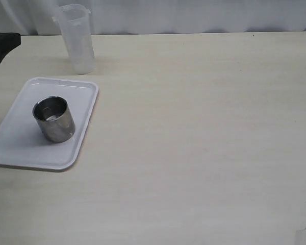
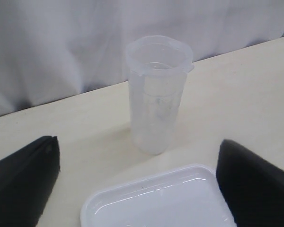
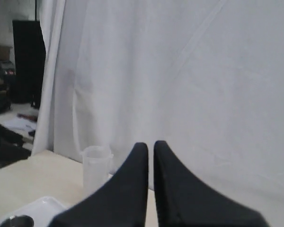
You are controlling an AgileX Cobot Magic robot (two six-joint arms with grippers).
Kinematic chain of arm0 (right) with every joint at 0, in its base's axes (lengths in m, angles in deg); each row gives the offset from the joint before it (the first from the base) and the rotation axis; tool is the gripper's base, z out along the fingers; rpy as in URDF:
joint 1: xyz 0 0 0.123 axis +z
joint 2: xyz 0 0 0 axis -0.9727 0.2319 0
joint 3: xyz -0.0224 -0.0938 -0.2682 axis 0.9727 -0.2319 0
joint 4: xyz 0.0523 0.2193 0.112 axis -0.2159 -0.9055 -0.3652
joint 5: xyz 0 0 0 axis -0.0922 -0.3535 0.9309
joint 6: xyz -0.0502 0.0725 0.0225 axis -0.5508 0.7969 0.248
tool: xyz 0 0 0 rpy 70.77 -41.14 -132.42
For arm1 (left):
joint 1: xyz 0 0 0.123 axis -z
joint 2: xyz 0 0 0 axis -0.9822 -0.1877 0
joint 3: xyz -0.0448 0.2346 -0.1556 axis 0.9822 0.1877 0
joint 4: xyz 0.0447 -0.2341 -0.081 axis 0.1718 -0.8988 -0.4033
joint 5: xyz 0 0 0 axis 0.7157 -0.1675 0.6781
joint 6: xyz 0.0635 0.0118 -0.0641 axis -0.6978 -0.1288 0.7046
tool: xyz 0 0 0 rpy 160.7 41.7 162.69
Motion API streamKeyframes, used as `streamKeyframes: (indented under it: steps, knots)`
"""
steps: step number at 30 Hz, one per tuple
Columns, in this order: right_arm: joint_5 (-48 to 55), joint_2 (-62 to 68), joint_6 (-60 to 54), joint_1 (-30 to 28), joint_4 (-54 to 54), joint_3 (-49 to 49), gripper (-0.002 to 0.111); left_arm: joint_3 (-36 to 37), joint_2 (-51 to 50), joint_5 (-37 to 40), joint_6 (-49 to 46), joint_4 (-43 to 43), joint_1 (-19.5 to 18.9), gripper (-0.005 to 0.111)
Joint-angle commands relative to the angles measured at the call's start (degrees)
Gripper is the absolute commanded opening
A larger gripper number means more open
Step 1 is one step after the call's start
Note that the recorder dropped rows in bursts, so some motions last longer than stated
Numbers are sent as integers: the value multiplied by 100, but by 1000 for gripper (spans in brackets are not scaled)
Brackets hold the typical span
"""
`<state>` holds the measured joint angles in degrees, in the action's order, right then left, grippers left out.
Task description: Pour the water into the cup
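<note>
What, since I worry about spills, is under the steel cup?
The cup stands upright on a white tray, which lies on the table. The patch of tray right beneath the cup is covered, so any wetness there cannot be seen.

A white tray (image 1: 15, 145) lies on the pale table (image 1: 194, 153); a white curtain (image 1: 194, 15) hangs behind, with perhaps a dark cabinet (image 3: 26, 61) beyond

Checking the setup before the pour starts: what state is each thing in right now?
Tray: flat on the table, holding only the cup.
Cup: upright, mouth up, not held.
Beaker: upright on the table, off the tray, not held.
Left gripper: open, empty.
Right gripper: shut, empty.
</note>
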<state>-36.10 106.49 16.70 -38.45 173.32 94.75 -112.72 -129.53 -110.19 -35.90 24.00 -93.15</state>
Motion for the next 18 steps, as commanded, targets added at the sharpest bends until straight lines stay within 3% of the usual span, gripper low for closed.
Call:
streamKeyframes:
  steps: [1, 18]
  knots:
    - [33, -595, 463, -5, -84, -146, 4, 28, 36, -72, 51, -33, -1, 84]
    - [33, -1803, 463, -5, -84, -146, 4, 28, 36, -61, 41, -33, -1, 84]
